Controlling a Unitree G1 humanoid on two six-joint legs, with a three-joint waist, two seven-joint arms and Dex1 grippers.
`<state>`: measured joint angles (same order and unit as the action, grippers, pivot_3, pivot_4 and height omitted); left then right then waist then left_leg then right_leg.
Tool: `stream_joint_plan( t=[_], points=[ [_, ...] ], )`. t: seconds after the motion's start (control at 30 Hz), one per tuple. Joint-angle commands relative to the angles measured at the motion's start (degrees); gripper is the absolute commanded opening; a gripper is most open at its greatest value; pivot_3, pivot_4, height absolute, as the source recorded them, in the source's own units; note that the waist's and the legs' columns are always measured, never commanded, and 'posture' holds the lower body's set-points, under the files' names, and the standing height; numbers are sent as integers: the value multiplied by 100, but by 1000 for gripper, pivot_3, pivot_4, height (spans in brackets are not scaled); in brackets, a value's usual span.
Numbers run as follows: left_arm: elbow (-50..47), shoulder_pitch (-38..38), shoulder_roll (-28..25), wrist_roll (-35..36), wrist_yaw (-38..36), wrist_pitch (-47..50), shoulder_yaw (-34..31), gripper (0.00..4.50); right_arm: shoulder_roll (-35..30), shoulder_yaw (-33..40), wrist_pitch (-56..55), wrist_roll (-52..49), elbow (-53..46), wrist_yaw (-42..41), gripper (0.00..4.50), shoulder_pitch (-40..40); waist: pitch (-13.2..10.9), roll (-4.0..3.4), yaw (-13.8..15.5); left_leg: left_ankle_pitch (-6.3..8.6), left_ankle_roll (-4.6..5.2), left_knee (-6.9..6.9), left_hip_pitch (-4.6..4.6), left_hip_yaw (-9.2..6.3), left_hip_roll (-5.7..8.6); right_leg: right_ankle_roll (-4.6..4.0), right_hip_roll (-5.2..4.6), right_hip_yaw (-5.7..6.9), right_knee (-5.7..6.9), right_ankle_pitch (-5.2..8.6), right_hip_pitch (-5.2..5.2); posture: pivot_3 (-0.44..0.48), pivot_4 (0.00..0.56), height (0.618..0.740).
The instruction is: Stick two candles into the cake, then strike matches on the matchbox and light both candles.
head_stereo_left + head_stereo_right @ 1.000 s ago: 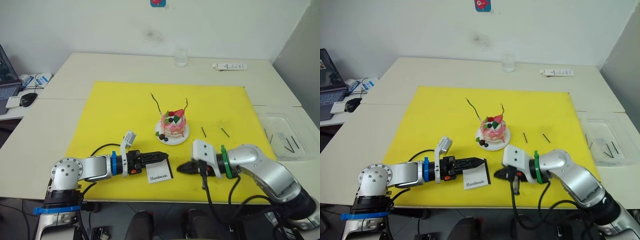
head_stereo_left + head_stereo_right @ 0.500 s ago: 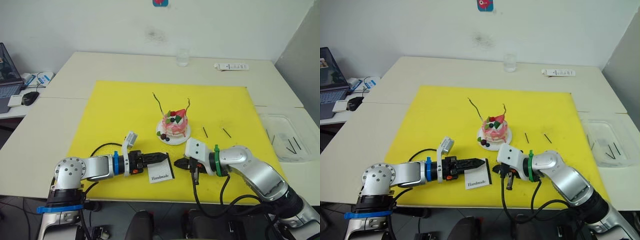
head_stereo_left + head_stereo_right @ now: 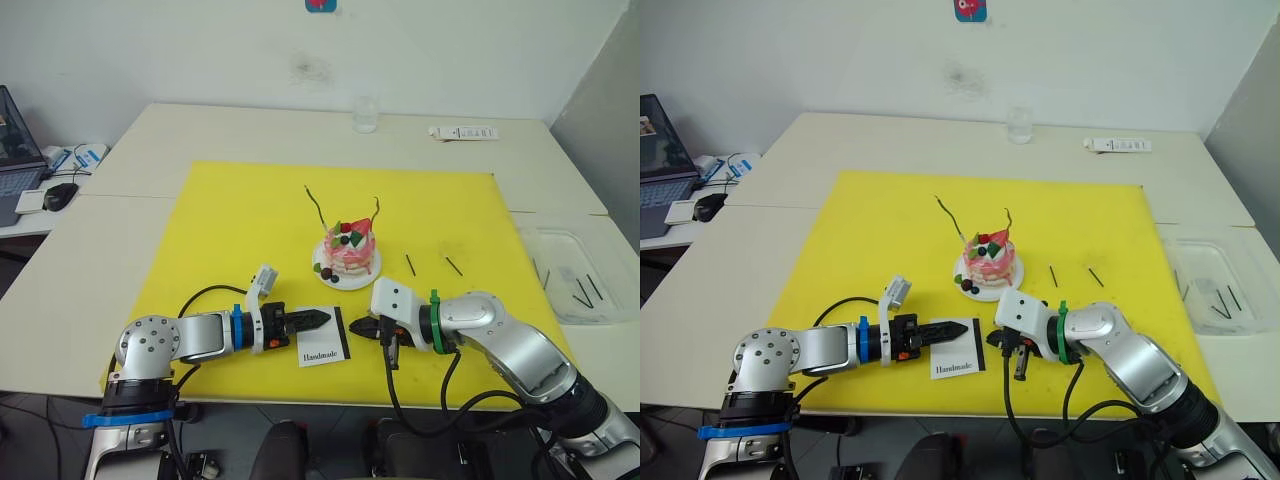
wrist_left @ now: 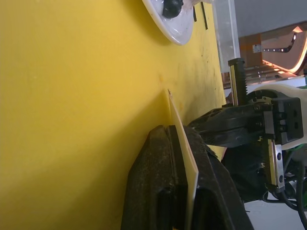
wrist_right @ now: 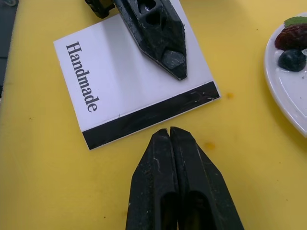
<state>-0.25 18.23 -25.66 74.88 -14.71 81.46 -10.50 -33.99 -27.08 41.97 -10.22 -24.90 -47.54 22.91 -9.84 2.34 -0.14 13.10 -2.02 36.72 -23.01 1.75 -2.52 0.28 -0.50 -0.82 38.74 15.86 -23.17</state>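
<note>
Your left arm lies low and nearly flat along the near edge of the yellow mat (image 3: 240,215), forearm pointing toward your right. The left gripper (image 3: 318,319) is clamped on the matchbox (image 3: 323,342); the left wrist view shows the thin white card edge pinched between both fingers (image 4: 158,191). The box is held just above the mat, "Handmade" side up, black strip on the edge facing your right arm.

Your right arm comes in from the near right, elbow bent, forearm pointing back toward the left one. The right gripper (image 3: 362,327) has its fingers pressed together with nothing visible between them. Its tips hover just beside the black strip, close but apart, and I can't tell if they touch the mat. The two grippers are nearly tip to tip across the box.

The cake (image 3: 347,249) on its white plate (image 3: 327,276) sits just beyond both grippers, mid-mat. Both candles are stuck in it: one (image 3: 317,204) leaning left, the other (image 3: 375,210) on the right side, unlit. The plate rim is near your right fingertips, so little room that way.

Two matches (image 3: 408,264) (image 3: 453,266) lie loose on the mat right of the cake, well apart from either gripper. More dark sticks (image 3: 583,291) sit in the clear tray (image 3: 560,240) off the mat's right edge.

Open mat to the left of the cake and behind it. The near mat edge is just behind both wrists.
</note>
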Motion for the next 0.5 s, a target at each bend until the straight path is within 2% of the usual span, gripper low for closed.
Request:
stream_joint_plan(
  t=[0.03, 0.5],
  points=[
    [62, -79, -47, -233, -37, 60, 15, 13, 128, 98, -147, 113, 100, 170, 0, 28, 0, 0, 0, 0, 0, 0, 0, 0, 0, 0, 0, -1, 0, 0, 0, 0, 150, 740],
    [47, -49, 0, -385, -190, 149, -27, 13, 294, -149, -290, 468, 344, 181, 0, -5, 0, 0, -9, 0, 0, -3, 2, -1, -2, 0, 1, 0, 1, 0, -1, 0, 150, 740]
  ],
)
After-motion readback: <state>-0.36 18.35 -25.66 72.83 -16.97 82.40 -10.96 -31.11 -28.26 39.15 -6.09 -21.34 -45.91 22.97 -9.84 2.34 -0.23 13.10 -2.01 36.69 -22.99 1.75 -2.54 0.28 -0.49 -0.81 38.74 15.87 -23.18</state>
